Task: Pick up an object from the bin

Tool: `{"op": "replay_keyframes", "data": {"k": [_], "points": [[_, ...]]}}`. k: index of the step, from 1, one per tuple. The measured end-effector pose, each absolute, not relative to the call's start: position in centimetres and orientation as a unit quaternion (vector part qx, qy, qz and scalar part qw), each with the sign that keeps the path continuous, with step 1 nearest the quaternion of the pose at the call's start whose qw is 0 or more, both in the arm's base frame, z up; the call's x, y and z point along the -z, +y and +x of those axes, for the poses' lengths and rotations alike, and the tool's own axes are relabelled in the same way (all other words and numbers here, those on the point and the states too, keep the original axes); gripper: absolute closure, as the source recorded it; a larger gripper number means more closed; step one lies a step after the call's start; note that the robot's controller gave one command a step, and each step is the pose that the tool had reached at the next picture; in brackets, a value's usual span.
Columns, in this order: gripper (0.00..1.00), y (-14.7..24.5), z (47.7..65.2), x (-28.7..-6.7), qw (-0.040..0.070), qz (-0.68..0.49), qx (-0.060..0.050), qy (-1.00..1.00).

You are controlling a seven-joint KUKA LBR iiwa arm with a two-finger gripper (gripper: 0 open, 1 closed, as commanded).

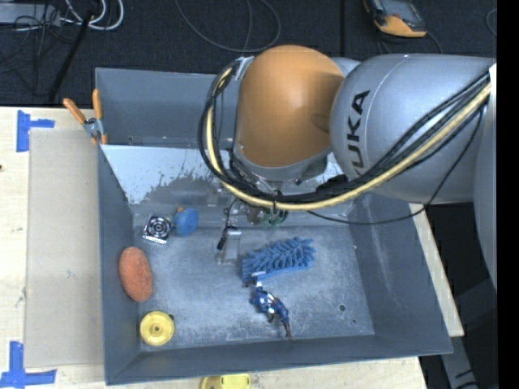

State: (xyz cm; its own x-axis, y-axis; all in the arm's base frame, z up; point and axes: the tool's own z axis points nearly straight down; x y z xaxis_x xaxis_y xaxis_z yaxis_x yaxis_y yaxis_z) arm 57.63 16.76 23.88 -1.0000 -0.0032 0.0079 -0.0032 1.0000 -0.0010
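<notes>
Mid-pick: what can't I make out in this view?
Camera view:
- Back right of the bin: hidden by the arm and its orange cover.
- Pincer: its upper part runs under that cover.
- Silver-and-black thing beside the round blue thing: too small to name.
- Small blue thing in front of the blue brush: too small to name.

Light comes from overhead and is fairly even: the bin (345, 286) floor left of and below the pincer (228, 244) is bright grey with only short, soft shadows. There's broad soft glare on the orange cover (284, 104) and the silver arm (405, 128) above the pincer, and both shade the floor just right of it. The wall up-left of the pincer catches a paler band, and the surroundings beyond are dark.
</notes>
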Motion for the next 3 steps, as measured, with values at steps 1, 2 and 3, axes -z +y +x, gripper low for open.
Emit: {"op": "replay_keyframes", "data": {"k": [1, 2, 3], "points": [[0.0, 16.7, 57.8, -24.4, 0.0, 0.0, 0.0, -1.0], [0.0, 15.3, 57.2, -23.6, -0.003, 0.02, 0.002, -1.0], [0.0, 10.1, 58.2, -18.5, -0.001, 0.002, 0.0, -1.0]]}}
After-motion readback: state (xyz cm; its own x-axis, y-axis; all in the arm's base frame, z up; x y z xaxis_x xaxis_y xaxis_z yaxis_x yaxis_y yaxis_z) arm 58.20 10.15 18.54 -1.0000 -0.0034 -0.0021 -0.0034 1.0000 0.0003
